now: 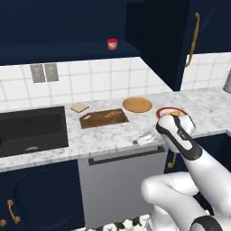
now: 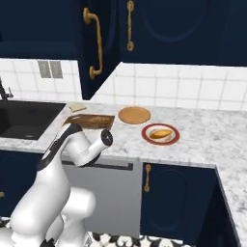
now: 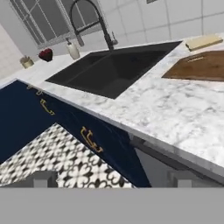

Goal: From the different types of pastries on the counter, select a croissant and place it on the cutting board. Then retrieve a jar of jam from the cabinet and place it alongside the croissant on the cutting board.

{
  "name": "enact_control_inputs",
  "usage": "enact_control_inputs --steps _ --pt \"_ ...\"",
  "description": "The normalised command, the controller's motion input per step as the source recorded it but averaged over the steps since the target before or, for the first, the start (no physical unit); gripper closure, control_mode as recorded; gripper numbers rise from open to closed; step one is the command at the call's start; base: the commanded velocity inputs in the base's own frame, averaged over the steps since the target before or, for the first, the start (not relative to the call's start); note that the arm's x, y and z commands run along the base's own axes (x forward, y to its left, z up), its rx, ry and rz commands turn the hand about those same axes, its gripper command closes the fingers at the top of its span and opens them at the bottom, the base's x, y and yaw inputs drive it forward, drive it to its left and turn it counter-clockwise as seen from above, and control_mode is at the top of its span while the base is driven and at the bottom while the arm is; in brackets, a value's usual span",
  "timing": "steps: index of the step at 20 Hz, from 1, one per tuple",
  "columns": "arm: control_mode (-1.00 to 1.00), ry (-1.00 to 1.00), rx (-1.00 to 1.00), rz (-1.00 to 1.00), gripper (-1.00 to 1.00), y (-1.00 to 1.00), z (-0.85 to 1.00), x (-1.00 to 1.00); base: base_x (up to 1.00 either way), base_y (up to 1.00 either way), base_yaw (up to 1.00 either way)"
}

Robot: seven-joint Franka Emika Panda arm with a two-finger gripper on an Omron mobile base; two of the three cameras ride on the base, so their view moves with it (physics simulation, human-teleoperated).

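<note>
We judge the jar (image 1: 112, 43), on the open cabinet shelf, light, rigid and slick; grip its body below the lid. Our gripper is open.

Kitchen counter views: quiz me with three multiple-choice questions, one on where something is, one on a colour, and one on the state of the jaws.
1. Where does the small red-lidded jar stand?
A. in the black sink
B. on the dark navy cabinet shelf
C. on the brown wooden board

2. What colour is the rim of the round plate under the orange-yellow pastry?
A. red
B. blue
C. green

3. How do the jaws of the gripper stand?
A. shut on the jar
B. shut on a bread slice
C. open, empty

Answers:
1. B, the jar sits high above the tiles.
2. A, a red ring surrounds the pastry.
3. C, the tips stand wide apart with nothing between them.
</note>
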Motion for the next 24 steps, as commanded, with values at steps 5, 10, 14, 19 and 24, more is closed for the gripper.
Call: enact_control_inputs --steps 5,10,14,19,24 --pt "1.0 0.0 0.0 0.0 -1.0 0.0 0.0 0.0 -0.37 1.0 -0.05" --pt "1.0 0.0 0.0 0.0 -1.0 0.0 0.0 0.0 0.37 0.76 0.0" --pt "1.0 0.0 0.0 0.0 -1.0 0.0 0.0 0.0 0.59 0.15 0.0" --pt "1.0 0.0 0.0 0.0 -1.0 0.0 0.0 0.0 0.17 0.01 0.0" --pt "1.0 0.0 0.0 0.0 -1.0 0.0 0.0 0.0 0.6 0.24 -0.01"
